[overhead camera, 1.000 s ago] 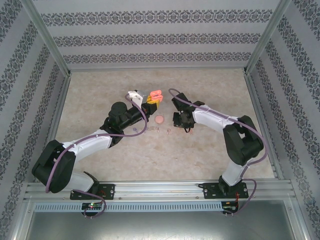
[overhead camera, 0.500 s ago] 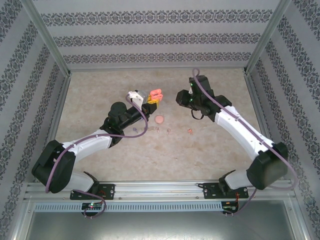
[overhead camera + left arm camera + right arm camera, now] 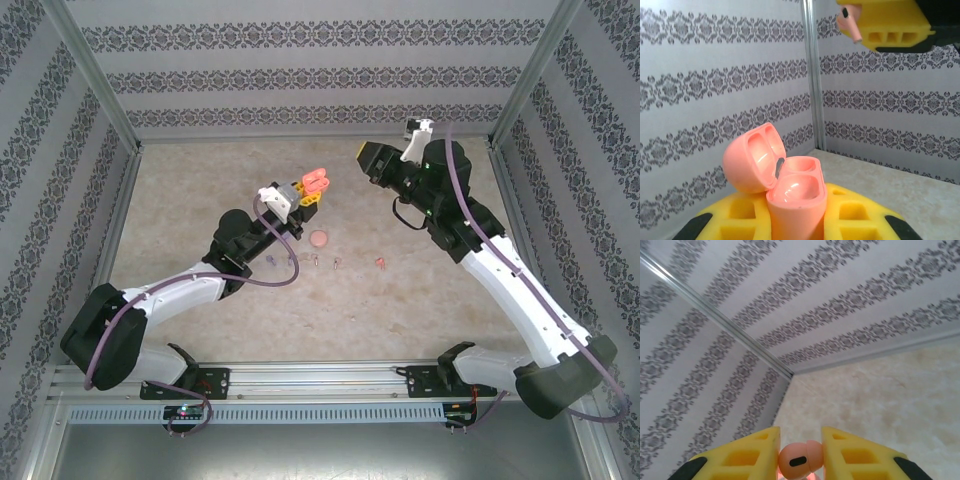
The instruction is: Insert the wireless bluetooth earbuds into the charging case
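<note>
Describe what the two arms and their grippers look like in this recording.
The left arm and right arm are alike: white link shells between bulky black joint housings, with a purple cable running along each. The left gripper and right gripper have blocky yellow fingers moulded with rectangular pockets, black behind them. A white bracket sits at each wrist.

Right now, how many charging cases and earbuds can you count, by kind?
Charging cases: 2 (open case in left pincer; round case on table).
Earbuds: 6 (held earbud in right pincer; about 5 loose earbuds, tiny).
Total: 8.
</note>
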`<state>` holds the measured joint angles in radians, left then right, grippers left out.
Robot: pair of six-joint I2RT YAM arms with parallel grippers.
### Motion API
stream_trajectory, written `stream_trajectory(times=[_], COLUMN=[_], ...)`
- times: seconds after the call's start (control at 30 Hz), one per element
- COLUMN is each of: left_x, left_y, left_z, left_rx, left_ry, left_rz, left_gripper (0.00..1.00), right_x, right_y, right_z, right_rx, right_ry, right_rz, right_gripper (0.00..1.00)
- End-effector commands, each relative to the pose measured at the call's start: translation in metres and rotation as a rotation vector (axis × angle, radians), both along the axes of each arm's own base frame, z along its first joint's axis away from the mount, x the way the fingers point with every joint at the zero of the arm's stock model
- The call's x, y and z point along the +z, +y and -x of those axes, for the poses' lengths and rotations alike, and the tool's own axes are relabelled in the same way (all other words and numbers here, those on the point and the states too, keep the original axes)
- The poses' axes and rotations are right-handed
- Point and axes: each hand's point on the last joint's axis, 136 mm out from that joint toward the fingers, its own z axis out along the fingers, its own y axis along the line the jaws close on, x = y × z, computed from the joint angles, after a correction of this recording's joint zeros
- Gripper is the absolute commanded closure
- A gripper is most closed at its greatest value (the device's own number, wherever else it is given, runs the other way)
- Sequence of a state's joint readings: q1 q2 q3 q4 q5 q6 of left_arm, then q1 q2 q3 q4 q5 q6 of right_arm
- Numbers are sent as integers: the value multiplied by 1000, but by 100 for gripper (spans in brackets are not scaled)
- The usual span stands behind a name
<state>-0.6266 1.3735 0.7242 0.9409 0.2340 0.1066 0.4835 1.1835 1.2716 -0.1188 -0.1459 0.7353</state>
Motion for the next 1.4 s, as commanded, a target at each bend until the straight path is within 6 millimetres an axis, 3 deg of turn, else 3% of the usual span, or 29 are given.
stream_trajectory(times=[0.0, 0.17, 0.37, 0.8, 1.37], left_x=[55, 68, 71, 70, 69], left_y=[0, -5, -10, -12, -13], left_z=[9, 10, 7, 5, 7], left_rx=[36, 40, 30, 27, 30], left_ry=[-194, -234, -238, -217, -210], left_rz=[69, 101, 105, 109, 110], left_gripper=[100, 100, 100, 100, 100], right_x=[26, 37, 37, 21, 3], right_y=[9, 21, 38, 67, 71], right_z=[8, 18, 31, 38, 34], right_rx=[43, 93, 135, 196, 82], right_ry=[-92, -174, -253, -248, -268], right_rz=[-91, -148, -167, -164, -116], right_gripper=[73, 72, 72, 72, 73])
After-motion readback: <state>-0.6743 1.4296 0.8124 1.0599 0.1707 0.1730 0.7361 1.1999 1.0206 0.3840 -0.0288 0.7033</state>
